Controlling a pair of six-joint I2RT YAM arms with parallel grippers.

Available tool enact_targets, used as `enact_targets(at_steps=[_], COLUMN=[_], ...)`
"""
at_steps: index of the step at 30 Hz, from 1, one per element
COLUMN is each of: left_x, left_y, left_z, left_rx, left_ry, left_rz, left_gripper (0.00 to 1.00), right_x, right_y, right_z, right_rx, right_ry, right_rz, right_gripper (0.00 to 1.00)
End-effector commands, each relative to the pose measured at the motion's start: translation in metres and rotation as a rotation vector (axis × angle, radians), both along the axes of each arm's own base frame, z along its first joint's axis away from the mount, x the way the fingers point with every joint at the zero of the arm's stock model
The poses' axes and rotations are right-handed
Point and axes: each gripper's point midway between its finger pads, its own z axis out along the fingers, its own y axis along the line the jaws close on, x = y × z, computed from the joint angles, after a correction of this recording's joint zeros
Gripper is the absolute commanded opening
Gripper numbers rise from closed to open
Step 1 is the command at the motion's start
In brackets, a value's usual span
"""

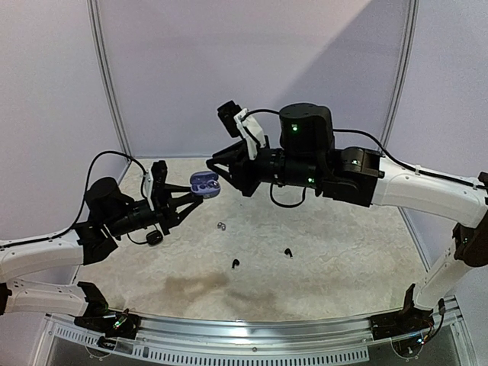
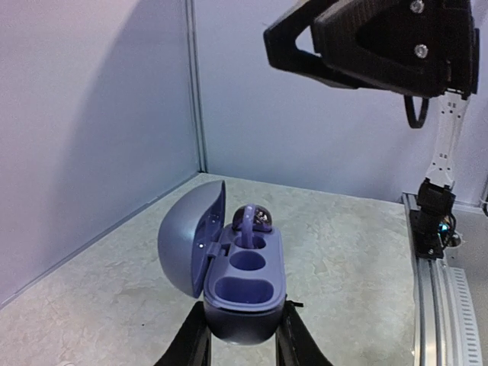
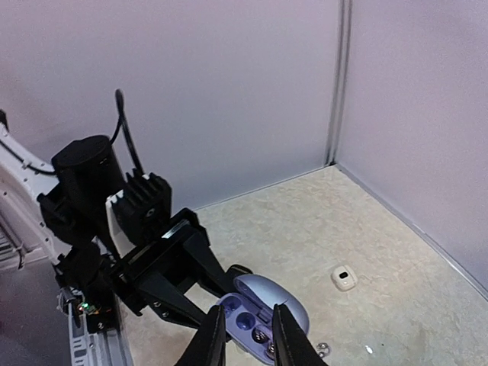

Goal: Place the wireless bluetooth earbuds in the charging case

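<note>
My left gripper [image 1: 194,194] is shut on the base of a blue-purple charging case [image 1: 204,183], holding it up above the table with its lid open. In the left wrist view the case [image 2: 244,282] shows three hollows, and one dark earbud [image 2: 254,219] sits at the far hollow. My right gripper [image 1: 216,166] hovers just above the case. Its fingers [image 3: 212,339] stand slightly apart with nothing between them, and the case [image 3: 267,301] lies below them. On the table lie two black earbuds [image 1: 235,264] [image 1: 288,252] and a silvery one [image 1: 221,226].
A white case [image 3: 345,277] lies on the table toward the far left corner. A small black rounded object [image 1: 155,238] sits under my left arm. Pale walls close in the back and sides, and a metal rail [image 1: 252,328] runs along the near edge.
</note>
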Motion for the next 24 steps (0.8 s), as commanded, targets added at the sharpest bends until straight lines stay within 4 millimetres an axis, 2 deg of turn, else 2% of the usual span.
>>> enact_targets(at_steps=[1,4,6,8,13,21,24], left_x=[-0.023,-0.031,-0.035,-0.039,-0.046,-0.045,-0.045], left_y=[-0.009,-0.013,-0.015,-0.017,-0.018,-0.018,-0.018], left_z=[0.008,0.002,0.002,0.001,-0.001,-0.006,-0.006], left_rx=[0.025,0.05,0.049,0.049,0.076,0.093,0.094], left_ry=[-0.007,0.028,0.045,0.053,0.023,0.019,0.018], left_rz=[-0.148,-0.211,-0.24,-0.27,-0.312,-0.31,-0.309], left_gripper=[0.0,0.0,0.0,0.0,0.0,0.0,0.0], right_x=[-0.031,-0.04,-0.044,-0.047,-0.05,-0.044,-0.042], right_y=[0.002,-0.014,-0.02,-0.021,-0.016,-0.009,-0.009], right_z=[-0.002,0.012,0.014,0.006,-0.034,-0.061,-0.064], right_rx=[-0.104,-0.133,-0.154,-0.198,-0.401,-0.57,-0.584], right_ry=[-0.08,-0.132,-0.136,-0.113,-0.123,-0.191,-0.194], right_rz=[0.203,0.223,0.237,0.25,0.253,0.219,0.213], right_gripper=[0.21,0.22,0.21,0.21,0.17,0.17,0.16])
